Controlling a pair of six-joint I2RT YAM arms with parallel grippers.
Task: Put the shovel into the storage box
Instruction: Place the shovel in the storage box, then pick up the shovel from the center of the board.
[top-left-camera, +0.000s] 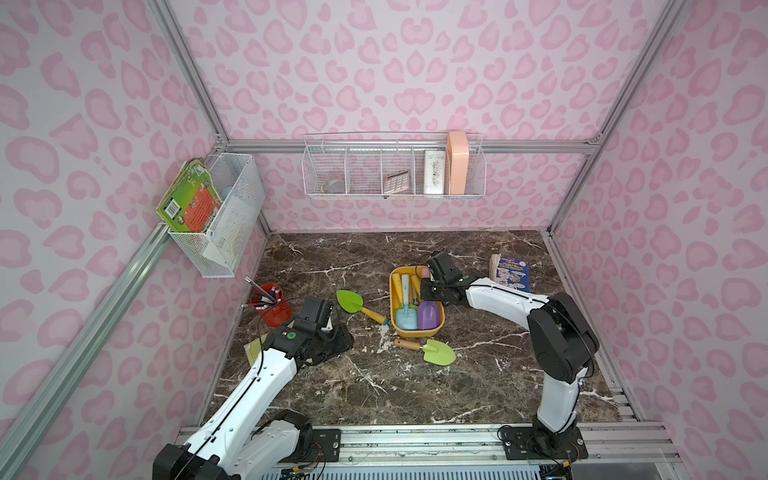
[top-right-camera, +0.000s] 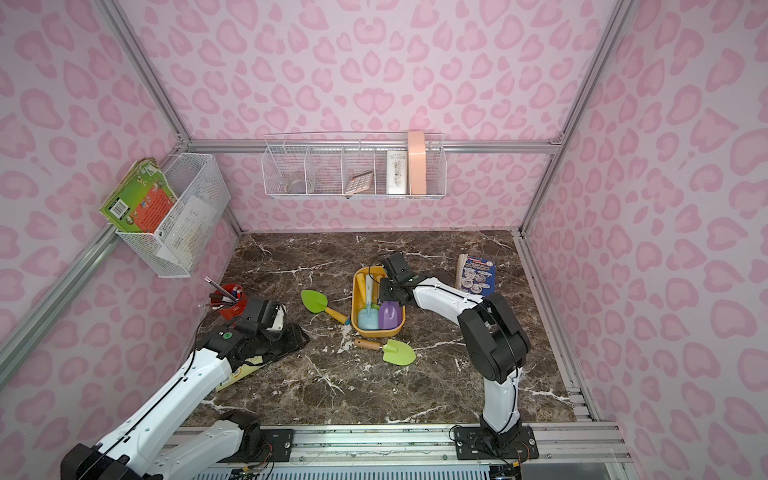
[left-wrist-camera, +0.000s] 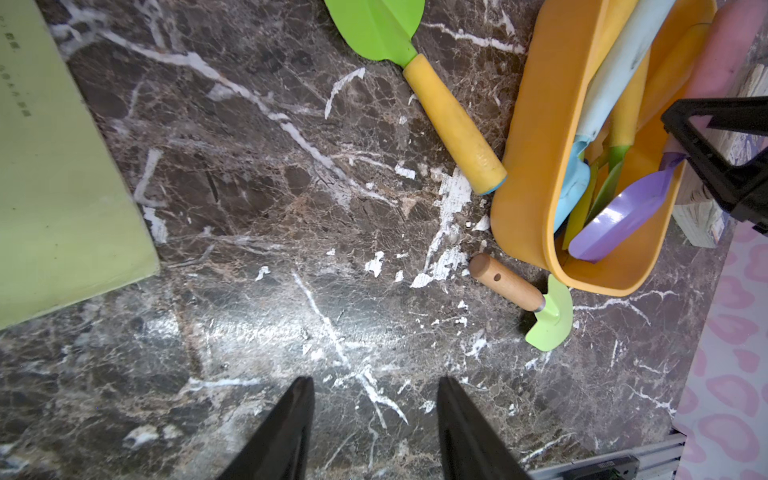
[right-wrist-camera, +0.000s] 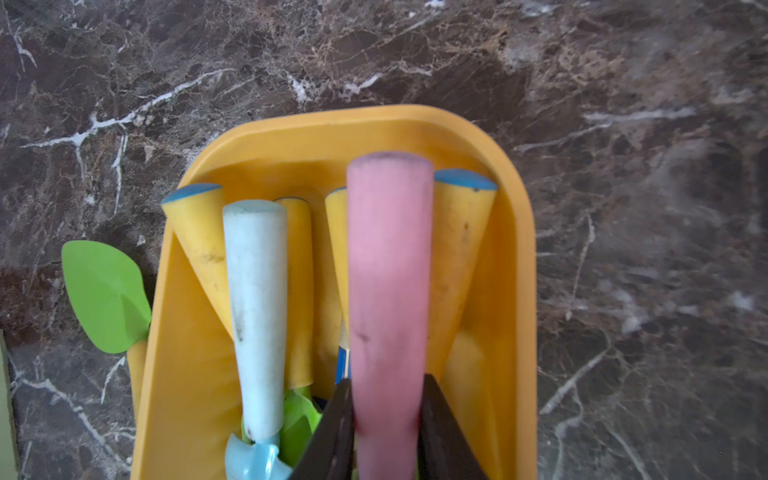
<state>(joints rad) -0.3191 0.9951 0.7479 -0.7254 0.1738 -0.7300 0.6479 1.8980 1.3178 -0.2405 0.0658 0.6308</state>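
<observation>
right fingers (right-wrist-camera: 332, 436) grasped the pink shovel (right-wrist-camera: 390, 270), already in the storage box (right-wrist-camera: 524, 249); two green shovels (top-left-camera: 349, 301) (top-left-camera: 440, 353) lay outside on the bench (top-left-camera: 332, 395); left fingers (left-wrist-camera: 282, 428) released.

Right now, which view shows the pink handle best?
Right wrist: the pink handle sits close-up, flanked by the right tool, over the storage box. A top view shows only its tip; left wrist, much of it, off at the upper right.
</observation>
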